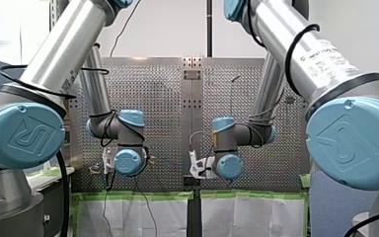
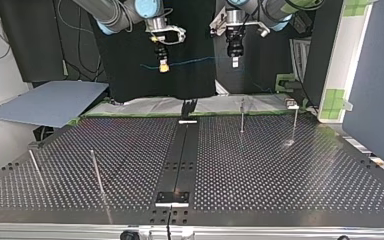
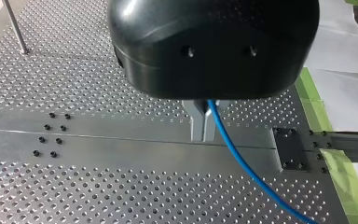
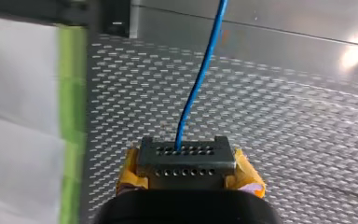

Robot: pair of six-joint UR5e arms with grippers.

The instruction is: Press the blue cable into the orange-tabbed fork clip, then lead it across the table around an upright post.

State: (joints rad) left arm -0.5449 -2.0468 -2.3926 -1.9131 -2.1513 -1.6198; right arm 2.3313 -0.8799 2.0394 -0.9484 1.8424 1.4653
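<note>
The blue cable [image 2: 192, 63] hangs in the air between my two grippers, well above the table's far edge in the top view. My left gripper [image 2: 234, 61], black with metal fingers, is shut on the cable [image 3: 242, 163], which trails out from between its fingers [image 3: 196, 122] over the central rail. My right gripper [image 2: 163, 65] with yellow pads [image 4: 129, 173] is shut on the cable [image 4: 198, 88], which runs straight ahead of it. Both grippers [image 1: 107, 162] [image 1: 196, 168] are hidden behind the arms' wrists in the front view. I cannot make out an orange-tabbed fork clip.
Upright posts stand on the perforated table [image 2: 280, 170]: two at the top view's far right [image 2: 242, 116] [image 2: 295, 124], two at its near left [image 2: 96, 172] [image 2: 36, 167]. A dark rail [image 2: 182, 155] runs down the middle. Green tape [image 3: 314, 109] and white sheet edge the table.
</note>
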